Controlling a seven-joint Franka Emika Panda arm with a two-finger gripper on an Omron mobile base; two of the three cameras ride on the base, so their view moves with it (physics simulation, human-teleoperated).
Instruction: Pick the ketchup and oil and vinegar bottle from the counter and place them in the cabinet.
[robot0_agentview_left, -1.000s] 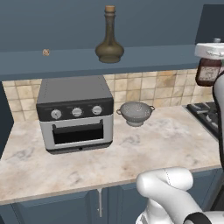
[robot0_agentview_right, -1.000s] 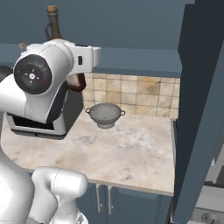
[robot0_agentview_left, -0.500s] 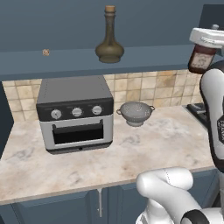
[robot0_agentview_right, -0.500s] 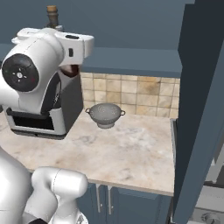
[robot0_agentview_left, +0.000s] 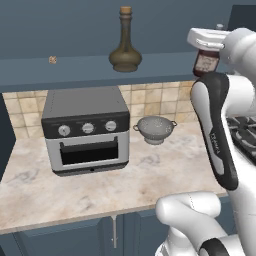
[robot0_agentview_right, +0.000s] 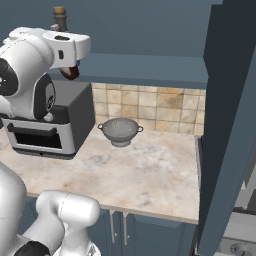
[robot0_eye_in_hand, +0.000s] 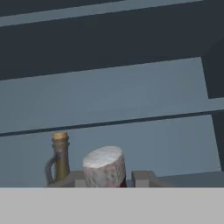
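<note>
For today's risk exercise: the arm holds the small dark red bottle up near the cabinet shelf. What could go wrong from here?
1. The gripper holds the small dark red-brown ketchup bottle only by its top; it might swing or slip.
2. The olive-brown round-bellied flask already stands on the dark blue-grey cabinet shelf; a careless approach could knock it.

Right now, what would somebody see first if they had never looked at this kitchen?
The big white robot arm, holding a small dark red ketchup bottle up high by the blue cabinet shelf. Next, the round olive bottle with a cork standing on that shelf, above the grey toaster oven on the counter.
</note>
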